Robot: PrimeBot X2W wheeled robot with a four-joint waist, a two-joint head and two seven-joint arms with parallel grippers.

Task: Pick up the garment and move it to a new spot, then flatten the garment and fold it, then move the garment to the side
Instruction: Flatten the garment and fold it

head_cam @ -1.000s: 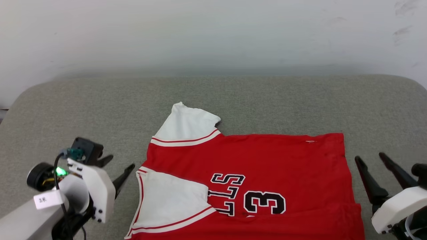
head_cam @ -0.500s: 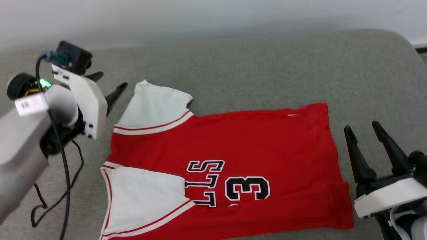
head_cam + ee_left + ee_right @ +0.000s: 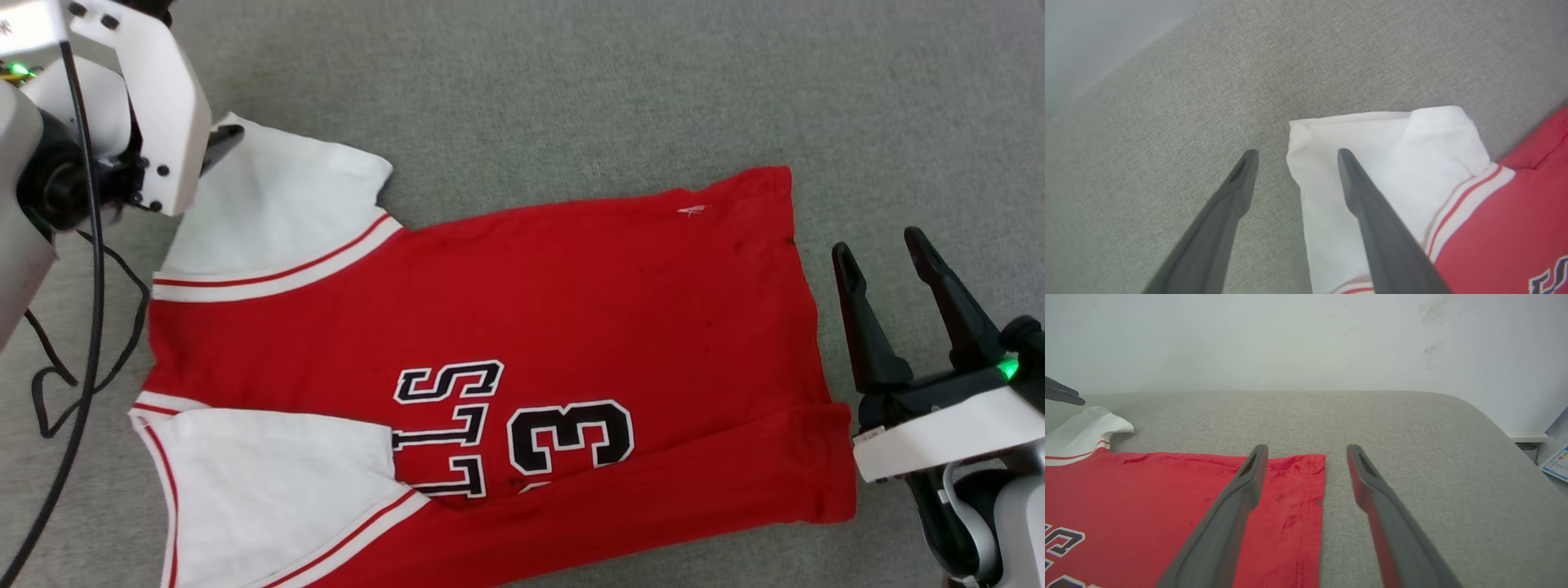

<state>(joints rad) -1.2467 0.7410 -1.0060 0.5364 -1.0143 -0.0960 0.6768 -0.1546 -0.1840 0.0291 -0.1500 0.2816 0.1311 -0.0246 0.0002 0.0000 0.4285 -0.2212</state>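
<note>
Garment (image 3: 571, 310) is lying flat on the grey cushion (image 3: 588, 73) in the head view, with the right gripper (image 3: 878, 243) hovering spread just off its hem (image 3: 804, 327). In the left wrist view, the left gripper (image 3: 1295, 153) is hanging spread across the white sleeve (image 3: 1392, 163) edge. In the right wrist view, bare cushion is stretching beyond the hem corner.

Bright even light, soft shadows, sharp

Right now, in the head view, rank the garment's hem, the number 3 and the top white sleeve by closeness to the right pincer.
1. Hem, just left of the right pincer.
2. Number 3, near the middle.
3. Top white sleeve, far left.
</note>
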